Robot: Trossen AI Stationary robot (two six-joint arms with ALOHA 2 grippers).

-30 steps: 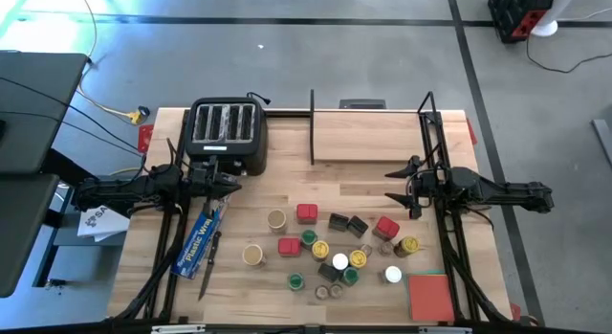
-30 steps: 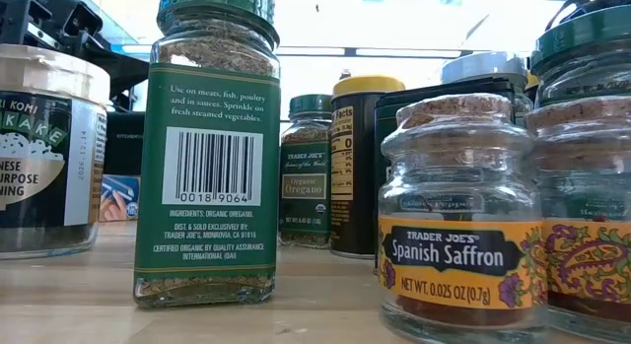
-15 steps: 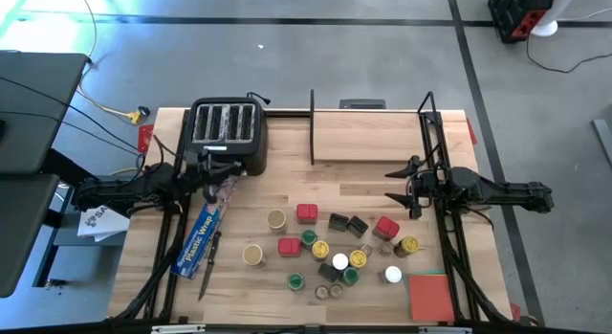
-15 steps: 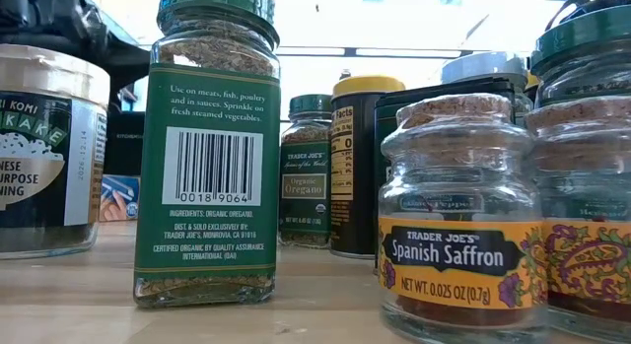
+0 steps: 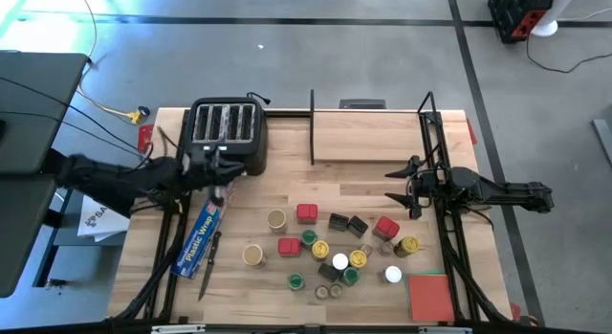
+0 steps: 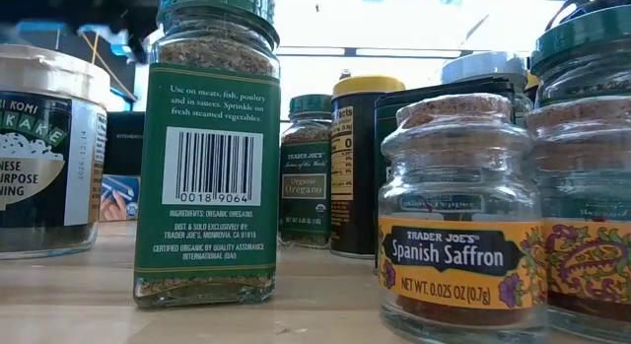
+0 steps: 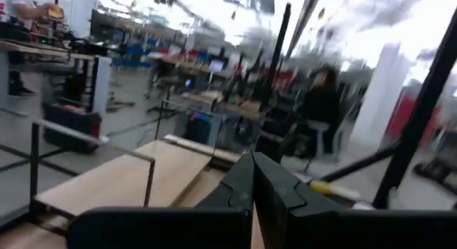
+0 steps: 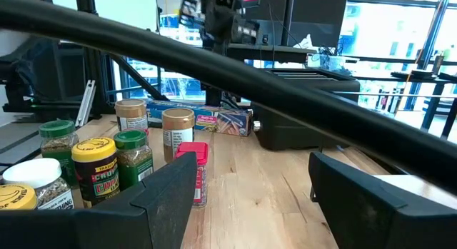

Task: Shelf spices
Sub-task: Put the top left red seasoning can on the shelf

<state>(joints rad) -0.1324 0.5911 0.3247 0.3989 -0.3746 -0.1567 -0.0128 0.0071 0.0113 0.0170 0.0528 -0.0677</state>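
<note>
Light-wood worktop, spices clustered at the front, none yet on the shelf behind. Left hand pinched shut, empty, by the toaster; right hand spread wide (nothing held). Probably pre-pick: next, lowering onto a nearby jar.

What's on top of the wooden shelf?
Nothing yet. The shelf board is bare from above, and the spices stand on the table in front of it. What lies under the board is covered, so it cannot be seen.
</note>
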